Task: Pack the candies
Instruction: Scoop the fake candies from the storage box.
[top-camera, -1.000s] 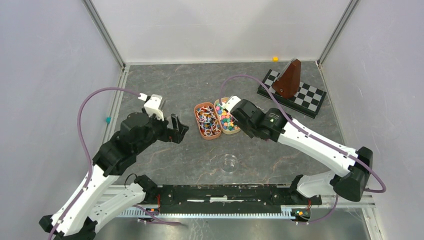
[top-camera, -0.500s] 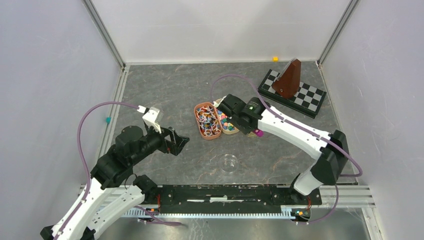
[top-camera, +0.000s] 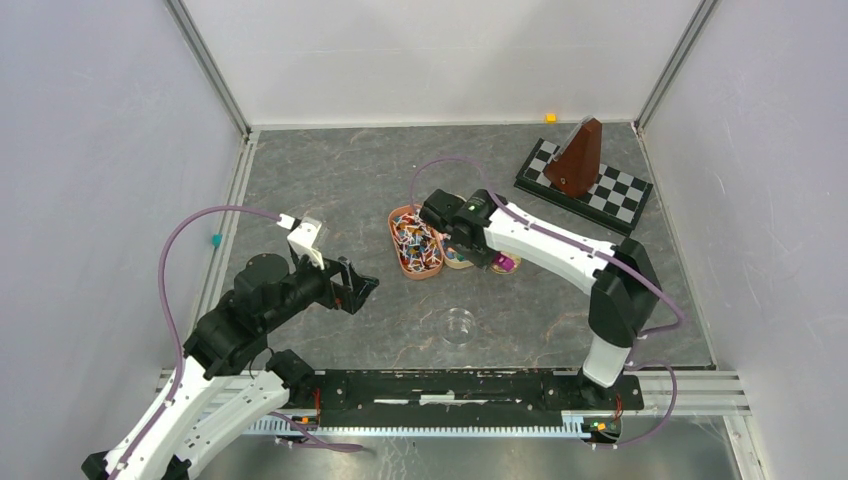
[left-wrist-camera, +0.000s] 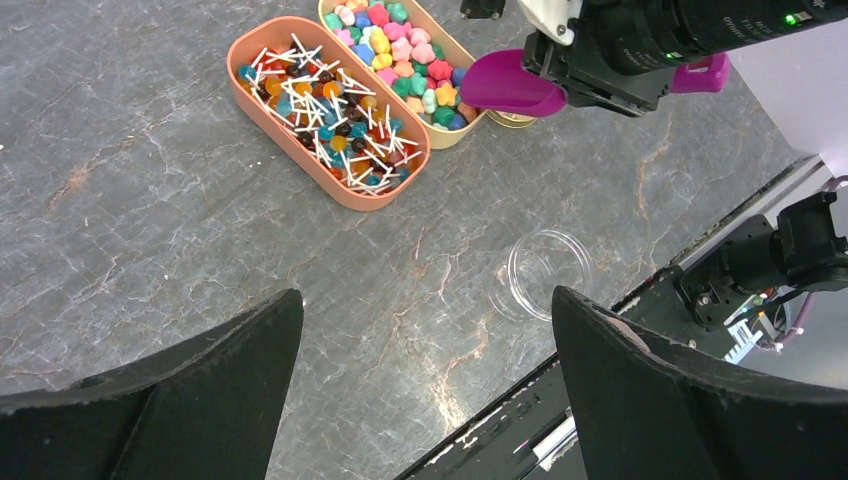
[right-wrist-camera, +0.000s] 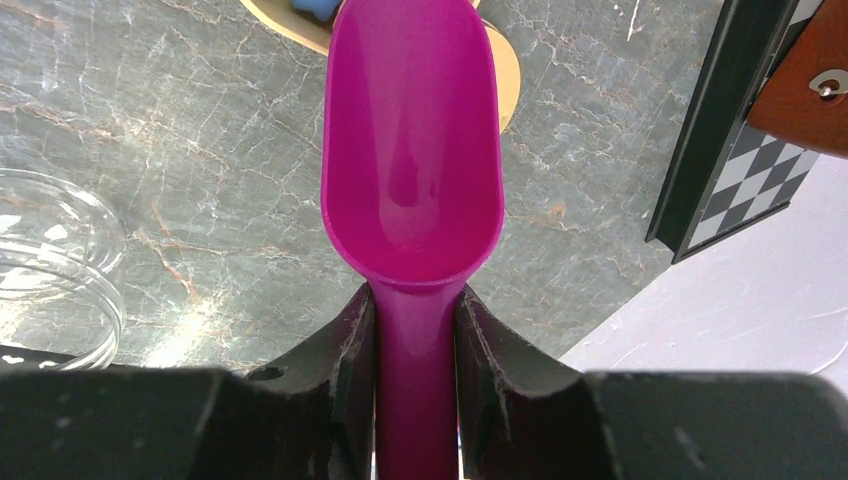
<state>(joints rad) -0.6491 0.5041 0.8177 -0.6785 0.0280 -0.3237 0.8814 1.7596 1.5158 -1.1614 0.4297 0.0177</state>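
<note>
My right gripper pinches the empty scoop by its handle, bowl up at the tray's near end, ready to dig the candies. My left gripper hangs wide open, clear of the dish near the table's front edge.

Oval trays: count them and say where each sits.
2. The orange tray of stick sweets lies mid-table; the tan tray of candies sits just right of it, partly under the magenta scoop.
</note>
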